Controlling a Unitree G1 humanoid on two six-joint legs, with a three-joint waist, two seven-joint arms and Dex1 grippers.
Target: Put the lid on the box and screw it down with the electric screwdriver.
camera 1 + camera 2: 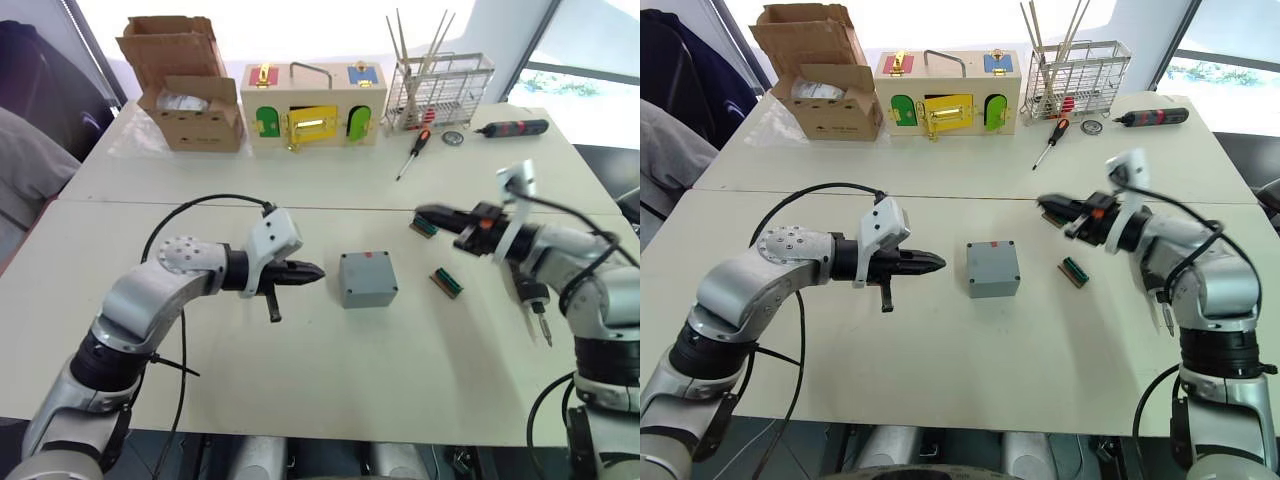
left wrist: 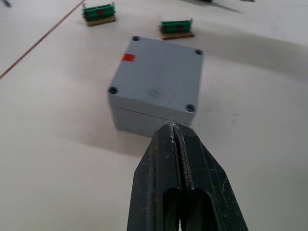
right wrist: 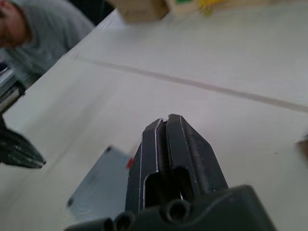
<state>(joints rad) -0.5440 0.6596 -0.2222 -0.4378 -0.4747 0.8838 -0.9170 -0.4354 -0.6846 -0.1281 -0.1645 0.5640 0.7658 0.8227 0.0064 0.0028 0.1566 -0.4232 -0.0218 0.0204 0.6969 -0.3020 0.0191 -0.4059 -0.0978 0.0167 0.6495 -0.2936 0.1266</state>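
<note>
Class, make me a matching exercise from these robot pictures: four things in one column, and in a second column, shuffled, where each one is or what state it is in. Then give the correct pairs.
Things
1. box
2. left pincer
3. red-and-black hand screwdriver
4. brown cardboard box

Place or state
A. flaps open, at the far left of the table
B. shut and empty, pointing at the grey enclosure
C. lying just in front of the wire rack
D. mid-table between the two arms, lid already on top

Pairs: 1-D, 2-B, 3-C, 4-A
</note>
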